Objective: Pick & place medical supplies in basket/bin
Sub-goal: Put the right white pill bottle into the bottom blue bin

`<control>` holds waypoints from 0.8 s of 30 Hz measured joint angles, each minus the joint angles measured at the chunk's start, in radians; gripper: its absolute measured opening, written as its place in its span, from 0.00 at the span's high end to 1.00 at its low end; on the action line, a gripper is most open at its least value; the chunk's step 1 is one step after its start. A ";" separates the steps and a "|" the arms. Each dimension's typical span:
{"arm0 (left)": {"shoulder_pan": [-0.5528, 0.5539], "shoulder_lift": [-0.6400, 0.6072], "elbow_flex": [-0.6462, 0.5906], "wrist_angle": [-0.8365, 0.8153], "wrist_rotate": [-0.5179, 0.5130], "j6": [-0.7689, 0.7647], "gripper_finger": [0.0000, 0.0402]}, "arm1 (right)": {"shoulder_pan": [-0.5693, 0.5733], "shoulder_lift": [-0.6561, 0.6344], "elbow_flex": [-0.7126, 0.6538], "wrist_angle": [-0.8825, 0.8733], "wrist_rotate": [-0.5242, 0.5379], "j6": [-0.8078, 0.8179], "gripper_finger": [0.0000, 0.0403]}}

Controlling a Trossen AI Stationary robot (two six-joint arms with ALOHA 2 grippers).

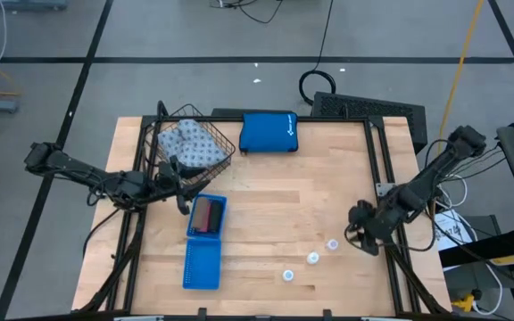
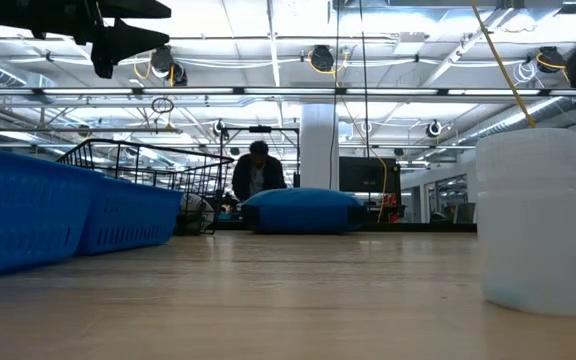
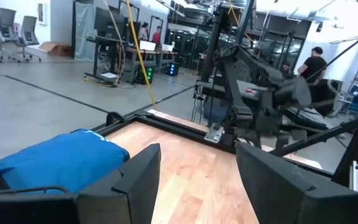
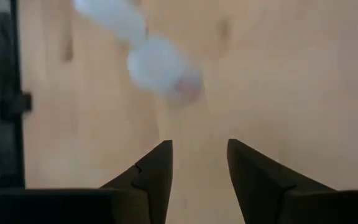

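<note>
The pale grey-blue fabric pack (image 1: 188,143) lies inside the dark wire basket (image 1: 225,157) at the far left. The pink and brown rolls (image 1: 206,215) sit in the far compartment of the blue tray (image 1: 201,266). Three small white round containers (image 1: 312,258) stand in a slanting row on the wood, the closest one looming in the low view (image 2: 533,220). My left gripper (image 1: 182,198) hovers open and empty between basket and tray (image 3: 197,180). My right gripper (image 1: 353,239) is open, pointing down just right of the nearest white container (image 4: 163,65), with its fingers apart (image 4: 199,155).
A bright blue zip pouch (image 1: 269,132) lies at the table's far edge, right of the basket. Black frame rails (image 1: 380,169) run along the table's sides. Bare wood lies between tray and containers. A person (image 2: 257,172) is in the room beyond.
</note>
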 joint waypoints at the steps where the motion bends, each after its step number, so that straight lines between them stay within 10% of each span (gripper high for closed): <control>1: 0.000 0.000 0.000 0.000 0.000 0.000 0.46 | 0.014 0.009 -0.036 0.045 -0.018 0.016 0.64; 13: 0.000 0.002 0.000 0.006 -0.001 -0.002 0.46 | 0.093 0.092 -0.423 0.751 0.031 0.141 0.40; 24: 0.000 0.002 0.000 0.006 -0.010 0.017 0.45 | 0.111 0.212 -0.452 0.849 0.203 -0.098 0.45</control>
